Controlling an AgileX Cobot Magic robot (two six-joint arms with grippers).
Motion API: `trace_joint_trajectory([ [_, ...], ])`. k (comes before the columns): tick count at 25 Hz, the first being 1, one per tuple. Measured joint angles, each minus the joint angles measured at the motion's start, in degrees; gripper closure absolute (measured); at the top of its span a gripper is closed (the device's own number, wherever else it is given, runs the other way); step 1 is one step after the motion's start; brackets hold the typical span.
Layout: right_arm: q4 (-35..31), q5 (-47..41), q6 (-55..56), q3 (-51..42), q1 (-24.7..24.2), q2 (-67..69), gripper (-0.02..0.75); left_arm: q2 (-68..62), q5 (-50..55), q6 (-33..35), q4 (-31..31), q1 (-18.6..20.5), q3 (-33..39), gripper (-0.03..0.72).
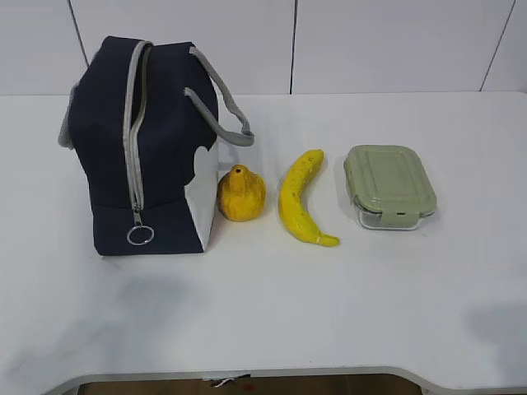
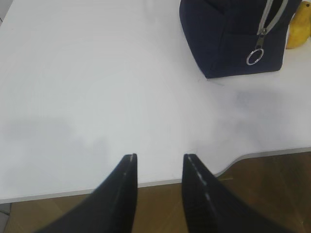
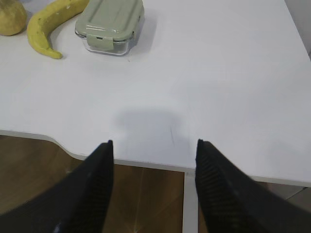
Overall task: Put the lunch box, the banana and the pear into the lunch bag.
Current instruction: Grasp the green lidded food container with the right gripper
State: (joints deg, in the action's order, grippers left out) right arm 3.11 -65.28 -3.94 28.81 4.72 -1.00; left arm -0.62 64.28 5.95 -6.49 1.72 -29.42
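The navy lunch bag (image 1: 144,148) stands at the left of the white table, its grey zipper open, ring pull (image 1: 140,235) hanging at the front. The pear (image 1: 241,194) sits right beside the bag, then the banana (image 1: 300,199), then the lunch box (image 1: 389,186) with its sage-green lid. My left gripper (image 2: 159,156) is open and empty over the table's front edge, the bag (image 2: 233,36) far ahead to its right. My right gripper (image 3: 154,142) is open and empty over the front edge, the lunch box (image 3: 112,24), banana (image 3: 48,26) and pear (image 3: 10,17) ahead to its left.
The white table (image 1: 272,304) stretches bare in front of the objects to its front edge. A white panelled wall (image 1: 329,41) stands behind. Brown floor (image 3: 146,204) shows below the table edge in both wrist views. Neither arm shows in the exterior view.
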Motion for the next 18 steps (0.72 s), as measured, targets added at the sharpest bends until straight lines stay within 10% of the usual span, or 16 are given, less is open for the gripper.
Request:
trace_joint_trajectory([
  [18, 0.00, 0.00, 0.00, 0.00, 0.00, 0.00, 0.295, 0.00, 0.00, 0.00, 0.00, 0.00, 0.00, 0.452],
])
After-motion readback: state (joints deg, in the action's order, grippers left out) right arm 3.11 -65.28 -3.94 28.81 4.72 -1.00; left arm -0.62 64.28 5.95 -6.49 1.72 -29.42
